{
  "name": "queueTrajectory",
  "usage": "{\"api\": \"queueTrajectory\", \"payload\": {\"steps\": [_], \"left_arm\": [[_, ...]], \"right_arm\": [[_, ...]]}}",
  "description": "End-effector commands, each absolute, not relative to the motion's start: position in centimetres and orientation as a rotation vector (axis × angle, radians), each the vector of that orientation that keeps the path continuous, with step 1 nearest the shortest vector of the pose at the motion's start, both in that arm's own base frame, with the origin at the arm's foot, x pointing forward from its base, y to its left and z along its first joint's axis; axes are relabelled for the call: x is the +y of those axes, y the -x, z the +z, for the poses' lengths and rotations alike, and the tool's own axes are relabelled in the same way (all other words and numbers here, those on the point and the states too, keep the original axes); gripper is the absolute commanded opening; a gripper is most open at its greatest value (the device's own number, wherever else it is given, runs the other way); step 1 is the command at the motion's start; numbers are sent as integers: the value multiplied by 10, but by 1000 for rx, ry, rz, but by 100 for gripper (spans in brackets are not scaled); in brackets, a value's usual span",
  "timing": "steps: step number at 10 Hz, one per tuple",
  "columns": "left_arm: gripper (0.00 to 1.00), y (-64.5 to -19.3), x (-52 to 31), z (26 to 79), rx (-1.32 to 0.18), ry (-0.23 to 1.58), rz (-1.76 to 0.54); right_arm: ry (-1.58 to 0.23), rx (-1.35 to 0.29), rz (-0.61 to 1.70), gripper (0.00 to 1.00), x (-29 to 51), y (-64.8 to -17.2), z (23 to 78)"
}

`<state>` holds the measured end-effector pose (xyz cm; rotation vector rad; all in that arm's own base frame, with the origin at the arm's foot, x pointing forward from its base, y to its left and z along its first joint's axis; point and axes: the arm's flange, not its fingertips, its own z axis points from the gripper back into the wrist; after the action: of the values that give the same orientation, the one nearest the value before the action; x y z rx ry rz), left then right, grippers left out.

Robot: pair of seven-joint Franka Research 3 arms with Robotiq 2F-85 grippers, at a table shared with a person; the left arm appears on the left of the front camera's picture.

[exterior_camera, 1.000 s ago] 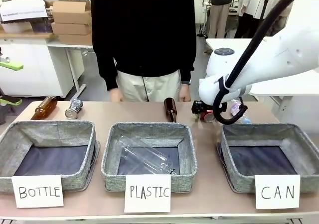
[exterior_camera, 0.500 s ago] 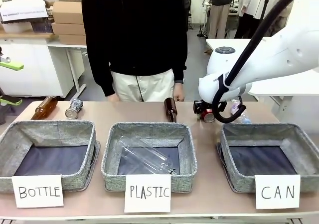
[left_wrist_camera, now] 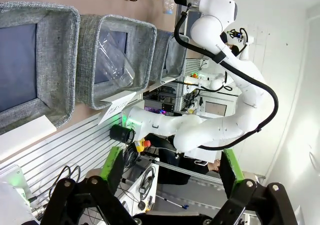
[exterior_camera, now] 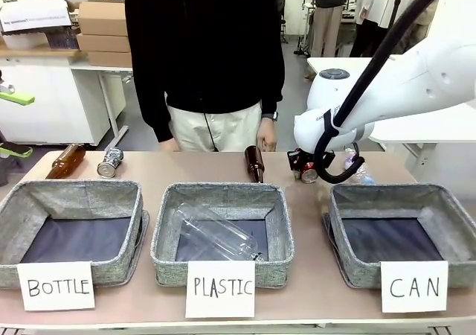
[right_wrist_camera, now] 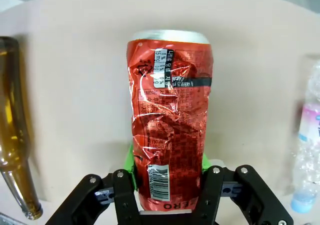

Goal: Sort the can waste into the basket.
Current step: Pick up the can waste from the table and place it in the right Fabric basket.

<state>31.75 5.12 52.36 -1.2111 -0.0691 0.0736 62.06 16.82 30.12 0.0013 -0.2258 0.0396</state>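
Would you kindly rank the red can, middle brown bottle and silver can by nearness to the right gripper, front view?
1. red can, in the right gripper.
2. middle brown bottle, just left.
3. silver can, far left.

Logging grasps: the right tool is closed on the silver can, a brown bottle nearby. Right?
No: the right tool is closed on the red can, not a silver one; the right wrist view shows it. A brown bottle is nearby.

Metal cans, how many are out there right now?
2. The red can is clamped in the right gripper's jaws, beyond the CAN basket; the silver can lies at the table's far left, beside a brown bottle. Basket walls could hide others.
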Motion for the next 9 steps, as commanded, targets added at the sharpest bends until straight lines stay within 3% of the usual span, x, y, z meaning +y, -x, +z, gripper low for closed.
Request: {"api": "queueTrajectory", "payload": {"steps": [1,3,5,7,9], "left_arm": [[100,-317,50,526,-79,1231,60],[100,-317,50,526,-79,1231,60],[100,-317,50,526,-79,1231,60],[100,-317,50,526,-79,1231,60],[100,-317,50,526,-79,1231,60]], "right_arm": [[9,-191,47,0,163,-621,300],[7,-201,47,0,162,-620,303],[-52,-236,111,0,148,-586,365],[-140,-177,220,0,89,-498,473],[-211,-112,425,0,28,-419,520]]}}
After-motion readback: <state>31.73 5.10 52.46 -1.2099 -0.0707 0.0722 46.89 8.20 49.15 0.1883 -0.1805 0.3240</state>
